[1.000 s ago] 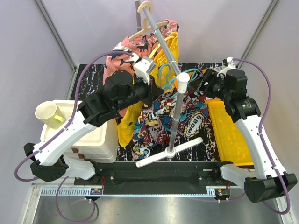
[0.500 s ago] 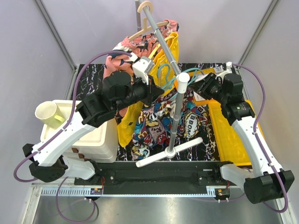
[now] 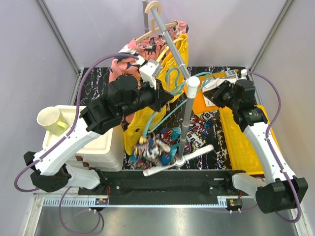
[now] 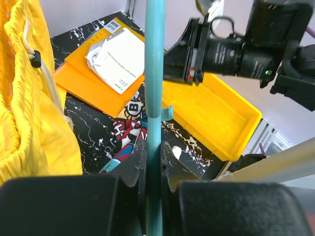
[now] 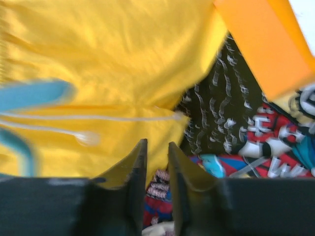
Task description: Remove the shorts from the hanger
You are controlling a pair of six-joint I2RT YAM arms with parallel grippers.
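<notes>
Top external view: rack pole (image 3: 184, 123) stands mid-table on a white T-foot, and both arms reach in toward it.
Left gripper (image 4: 154, 147): clamped on the straight bar of the teal hanger (image 4: 154, 69). In the left wrist view the bar runs up between the two fingers with no gap either side.
Right gripper (image 5: 154, 147): fingers drawn almost together, only a thin slit between them and nothing in it. It points at yellow fabric; cannot tell whether it touches.
Yellow shorts (image 3: 135, 130): hanging left of the pole, just beside the clamped hanger. White drawstring shows in both wrist views. Cannot tell which hanger carries them.
Comic-print shorts (image 3: 151, 150): blurred bunch low at the near edge, beside the rack foot. More of the same print lies flat on the table right of the pole. Too blurred to tell whether the bunch rests on the table.
Pink-print garment (image 3: 127, 61): on the wooden hanger (image 3: 147, 33) at the far end of the rail.
Table (image 3: 93, 78): black marble pattern. Orange folder (image 4: 83, 86) lies far right with white papers (image 4: 120, 56) on it. Yellow tray (image 4: 216, 110) lies along the right side.
Left side: cream cup (image 3: 51, 120) sits on stacked white bins (image 3: 101, 142).
</notes>
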